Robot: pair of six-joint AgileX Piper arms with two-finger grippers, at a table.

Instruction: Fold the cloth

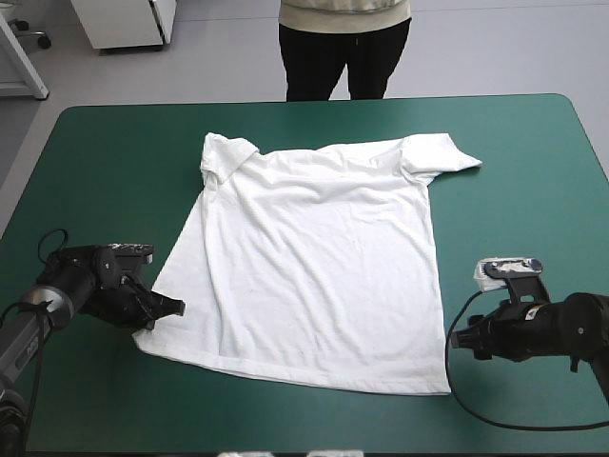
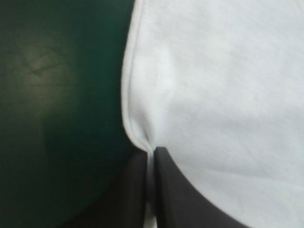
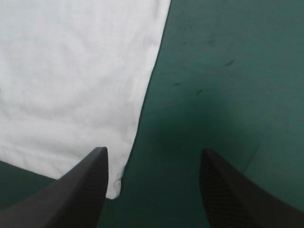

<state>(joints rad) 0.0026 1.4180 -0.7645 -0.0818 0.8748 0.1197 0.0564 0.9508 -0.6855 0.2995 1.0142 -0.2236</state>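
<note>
The white T-shirt lies spread flat on the teal-green cover, collar toward the far edge, hem toward the near edge. My left gripper sits low at the shirt's near left corner. In the left wrist view the fingers meet on the shirt's side edge, and the T-shirt puckers where they pinch it. My right gripper hovers over the table just right of the shirt's near right corner. Its black fingers stand wide apart, with the hem corner of the T-shirt lying beside one of them.
A person stands beyond the table's far edge, clear of the table top. Bare teal-green cover stretches to the right of the shirt and another strip lies to its left.
</note>
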